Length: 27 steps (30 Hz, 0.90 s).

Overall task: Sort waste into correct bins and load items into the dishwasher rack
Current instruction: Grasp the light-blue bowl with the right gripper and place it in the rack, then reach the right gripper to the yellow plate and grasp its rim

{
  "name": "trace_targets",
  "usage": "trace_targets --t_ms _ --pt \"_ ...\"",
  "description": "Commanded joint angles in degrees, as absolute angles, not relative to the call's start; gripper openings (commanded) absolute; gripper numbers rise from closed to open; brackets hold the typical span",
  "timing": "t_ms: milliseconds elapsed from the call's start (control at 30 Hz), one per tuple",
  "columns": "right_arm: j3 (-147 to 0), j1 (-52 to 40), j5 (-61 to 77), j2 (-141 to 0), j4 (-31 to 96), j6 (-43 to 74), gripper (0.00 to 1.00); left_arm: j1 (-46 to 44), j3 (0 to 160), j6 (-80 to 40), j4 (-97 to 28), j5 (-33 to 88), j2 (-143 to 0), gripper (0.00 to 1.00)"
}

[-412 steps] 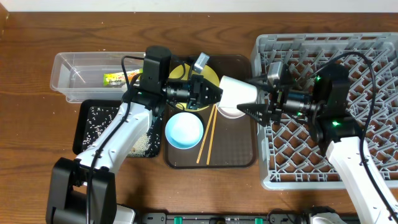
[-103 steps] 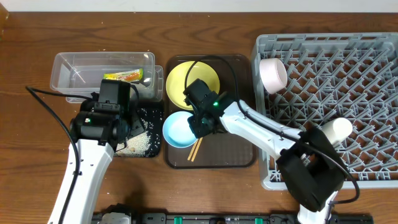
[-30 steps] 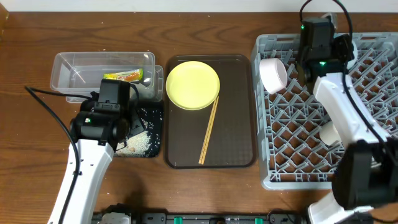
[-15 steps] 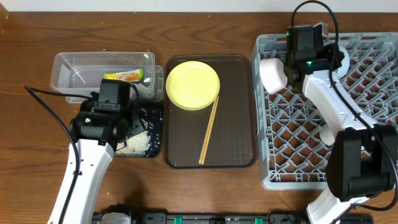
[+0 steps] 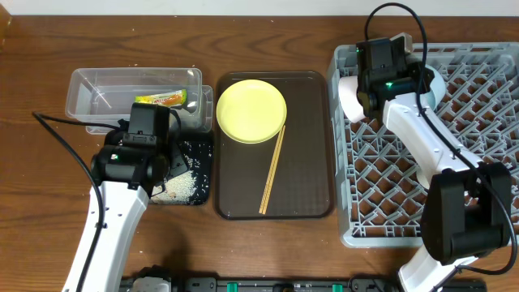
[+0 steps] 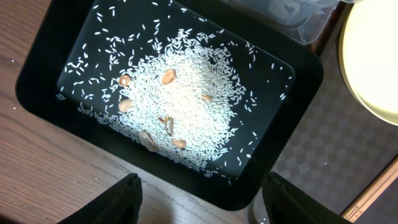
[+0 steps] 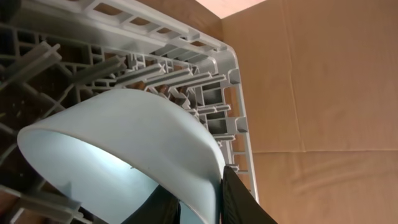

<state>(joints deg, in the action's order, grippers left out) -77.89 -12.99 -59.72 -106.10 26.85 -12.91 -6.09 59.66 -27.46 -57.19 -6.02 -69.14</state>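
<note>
My right pincer (image 7: 200, 202) is opening around the light blue round bowl's rim, letting it go; I'd see it seated between pegs of the grey plastic lattice rack (image 7: 211, 93) before backing away. Left pincer (image 6: 199, 208) gapes, empty.

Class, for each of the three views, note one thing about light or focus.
Overhead: even light, plate sharp. Left wrist: rice glares white on the black tray; left fingers dark and blurred. Right wrist: bowl looms close, its inside glowing; right fingers in shadow.

Tilted light blue bowl (image 7: 124, 155) in rack (image 5: 486, 162); yellow plate (image 5: 251, 111), chopsticks (image 5: 272, 170) on tray (image 5: 304, 186).
</note>
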Motion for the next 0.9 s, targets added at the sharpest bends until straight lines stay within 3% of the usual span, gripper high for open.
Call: trace_targets --t_ms 0,167,267,367,633,867 --pt "-77.9 -14.3 -54.6 -106.5 29.2 -8.0 0.20 -5.8 59.4 -28.4 -57.4 -6.9 -69.3 0.65" --pt "-78.0 -14.3 -53.4 -104.8 34.6 -0.6 0.31 -5.8 59.3 -28.4 -57.4 -6.9 -69.3 0.65" --pt "-78.0 -14.3 -48.8 -102.4 35.8 -0.6 0.51 -5.8 59.4 -28.4 -57.4 -6.9 -69.3 0.65" --pt "-78.0 -14.3 -43.7 -99.2 36.3 -0.6 0.60 -5.8 59.4 -28.4 -57.4 -6.9 -69.3 0.65" --pt "-78.0 -14.2 -29.6 -90.2 37.0 0.8 0.72 -5.8 59.4 -28.4 -57.4 -6.9 -69.3 0.65" --pt "-77.9 -15.2 9.1 -87.6 37.7 1.3 0.70 -5.8 59.3 -28.4 -57.4 -6.9 -69.3 0.65"
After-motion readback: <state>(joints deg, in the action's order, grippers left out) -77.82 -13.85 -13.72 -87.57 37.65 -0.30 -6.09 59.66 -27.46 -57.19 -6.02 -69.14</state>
